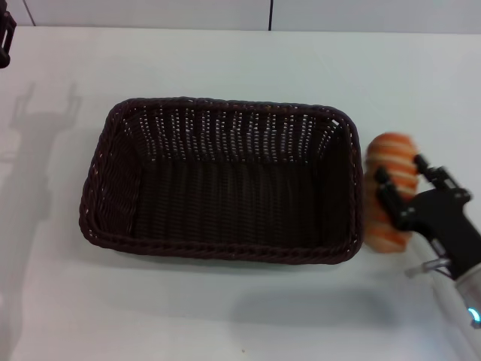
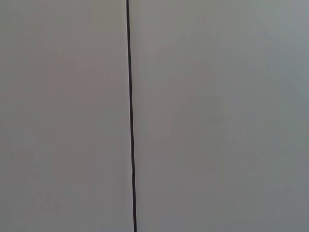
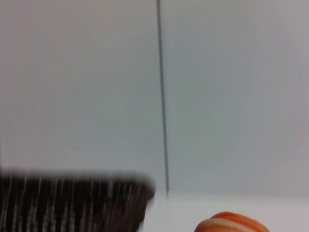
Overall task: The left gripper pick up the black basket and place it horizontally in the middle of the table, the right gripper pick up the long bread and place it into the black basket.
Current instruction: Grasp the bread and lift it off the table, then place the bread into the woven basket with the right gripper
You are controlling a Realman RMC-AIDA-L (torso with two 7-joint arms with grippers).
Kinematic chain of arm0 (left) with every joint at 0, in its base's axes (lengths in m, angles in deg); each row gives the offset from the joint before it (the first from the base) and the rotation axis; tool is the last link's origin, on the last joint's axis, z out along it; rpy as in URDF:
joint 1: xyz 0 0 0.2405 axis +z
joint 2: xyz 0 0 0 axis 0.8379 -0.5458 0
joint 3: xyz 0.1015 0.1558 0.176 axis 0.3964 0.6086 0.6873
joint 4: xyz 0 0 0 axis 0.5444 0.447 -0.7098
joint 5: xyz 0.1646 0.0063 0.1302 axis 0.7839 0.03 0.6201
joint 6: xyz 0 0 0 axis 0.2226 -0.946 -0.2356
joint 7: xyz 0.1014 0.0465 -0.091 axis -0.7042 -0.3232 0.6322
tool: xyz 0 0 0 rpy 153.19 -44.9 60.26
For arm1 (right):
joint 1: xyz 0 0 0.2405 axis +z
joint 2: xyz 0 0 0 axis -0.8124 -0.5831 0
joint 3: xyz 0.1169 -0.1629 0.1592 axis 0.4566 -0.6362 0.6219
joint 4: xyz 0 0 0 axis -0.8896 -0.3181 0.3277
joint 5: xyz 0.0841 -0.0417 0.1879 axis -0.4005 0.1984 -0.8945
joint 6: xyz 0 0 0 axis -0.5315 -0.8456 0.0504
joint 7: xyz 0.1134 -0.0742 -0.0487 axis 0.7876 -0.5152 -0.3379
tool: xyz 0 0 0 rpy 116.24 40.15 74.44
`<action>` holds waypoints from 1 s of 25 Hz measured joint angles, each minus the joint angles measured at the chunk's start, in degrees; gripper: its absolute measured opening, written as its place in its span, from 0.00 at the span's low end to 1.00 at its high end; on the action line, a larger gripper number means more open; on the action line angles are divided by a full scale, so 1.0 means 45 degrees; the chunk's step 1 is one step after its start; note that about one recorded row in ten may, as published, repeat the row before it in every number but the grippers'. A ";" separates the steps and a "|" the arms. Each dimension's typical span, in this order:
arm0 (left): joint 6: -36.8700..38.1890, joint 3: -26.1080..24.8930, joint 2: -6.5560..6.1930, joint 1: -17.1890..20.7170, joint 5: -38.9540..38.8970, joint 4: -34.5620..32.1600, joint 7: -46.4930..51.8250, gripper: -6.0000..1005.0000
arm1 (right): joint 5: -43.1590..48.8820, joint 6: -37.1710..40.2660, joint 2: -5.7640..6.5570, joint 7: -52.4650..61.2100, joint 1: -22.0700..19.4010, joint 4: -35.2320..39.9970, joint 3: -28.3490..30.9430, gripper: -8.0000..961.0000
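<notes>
Looking down from the head camera, I have the black basket point(image 1: 222, 180) sitting on the white tabletop point(image 1: 225, 64) near its middle, long axis running left to right across my view, open side up and nothing inside that I can see. Just past its right short wall is the long bread point(image 1: 391, 188), its long axis pointing away from me toward the far edge, roughly at right angles to the basket's length. The right hand point(image 1: 402, 188) comes in from the lower right, and its two black fingers are closing on the loaf, one on each side of it. The loaf's far end is blurred, and I cannot tell whether it is touching the tabletop or lifted off it. The left hand point(image 1: 6, 39) is only a dark sliver at the top-left corner, cut off by the frame edge, so I cannot tell how its fingers stand.

My left wrist camera gives me only a pale wall point(image 2: 217, 116) with one thin dark vertical seam point(image 2: 130, 116).

My right wrist camera shows a blurred corner of the basket point(image 3: 72, 205), the orange-and-cream tip of the bread point(image 3: 231, 223) cut off by the frame edge, and the same seamed wall behind.
</notes>
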 joint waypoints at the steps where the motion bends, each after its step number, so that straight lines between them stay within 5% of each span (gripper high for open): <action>1: 0.0001 0.0009 0.0000 0.0006 0.0002 0.0000 0.0000 0.72 | 0.0004 0.0597 0.0002 -0.0003 -0.0161 0.0003 0.0003 0.66; 8: 0.0002 0.0012 0.0000 0.0036 0.0005 -0.0001 0.0000 0.72 | 0.0245 0.5014 0.0021 -0.0026 -0.0956 0.0036 -0.0323 0.62; 13: 0.0002 0.0010 0.0000 0.0037 0.0102 -0.0024 0.0000 0.72 | 0.1202 0.6508 0.0016 -0.0033 -0.0555 -0.0034 -0.0511 0.58; 25: 0.0002 0.0010 0.0019 0.0059 0.0123 -0.0040 0.0000 0.72 | 0.4103 0.2686 0.0034 0.0075 0.2409 -0.0887 -0.0463 0.44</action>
